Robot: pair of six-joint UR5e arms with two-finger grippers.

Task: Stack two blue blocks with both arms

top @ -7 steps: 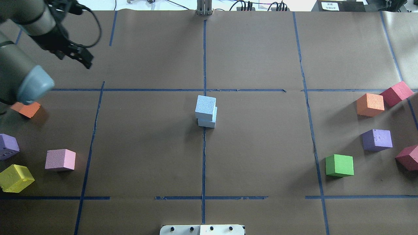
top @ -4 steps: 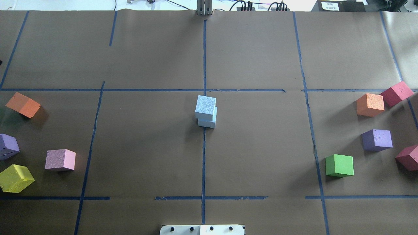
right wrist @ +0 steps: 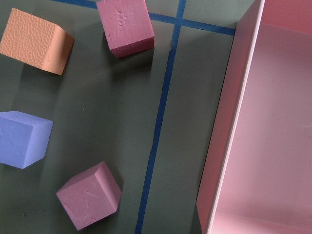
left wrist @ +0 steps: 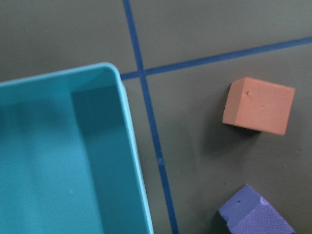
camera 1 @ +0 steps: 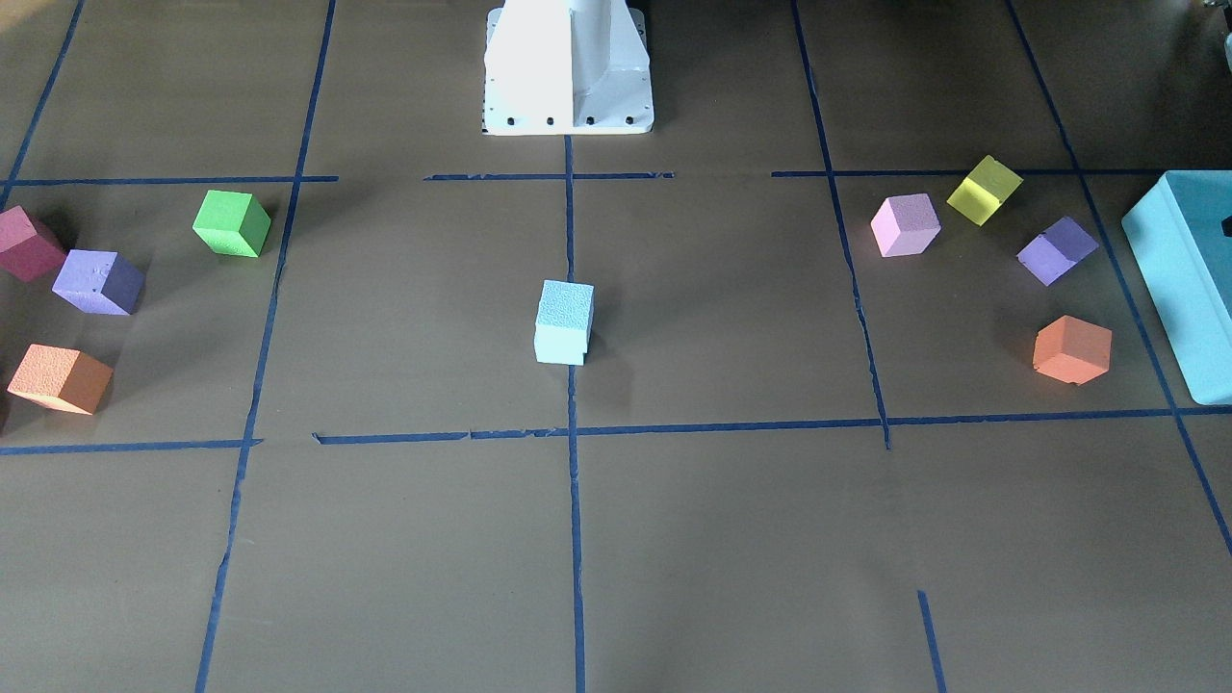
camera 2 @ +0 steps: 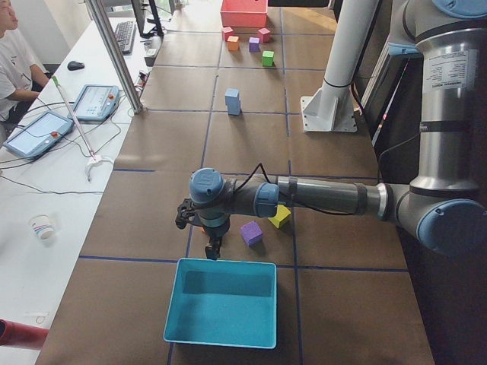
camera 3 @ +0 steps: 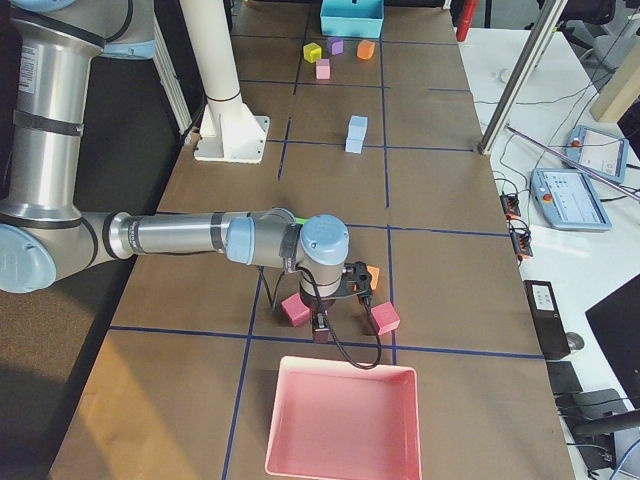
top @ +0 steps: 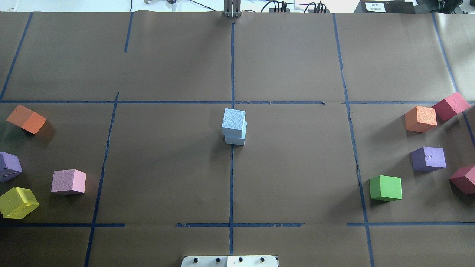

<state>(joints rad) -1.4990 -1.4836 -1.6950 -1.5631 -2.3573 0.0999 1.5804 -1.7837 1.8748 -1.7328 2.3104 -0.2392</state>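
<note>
The two pale blue blocks stand stacked at the table's centre on the blue tape line: the upper block (top: 233,121) sits on the lower block (top: 235,139), slightly offset. The stack also shows in the front view (camera 1: 564,318). No gripper touches it. My left gripper (camera 2: 214,248) shows only in the exterior left view, above the far rim of a teal box; it is open. My right gripper (camera 3: 345,320) shows only in the exterior right view, over red cubes by a pink tray; it is open too.
The teal box (camera 1: 1179,279) lies at the table's left end, the pink tray (camera 3: 340,420) at its right end. Orange (top: 26,118), purple (top: 9,166), pink (top: 68,181) and yellow (top: 17,202) cubes lie left. Orange (top: 420,118), red (top: 450,105), purple (top: 428,158) and green (top: 386,188) cubes lie right.
One second ago my left arm and gripper were at the overhead view's upper left; they have since left that view. The blue stack has not moved.
</note>
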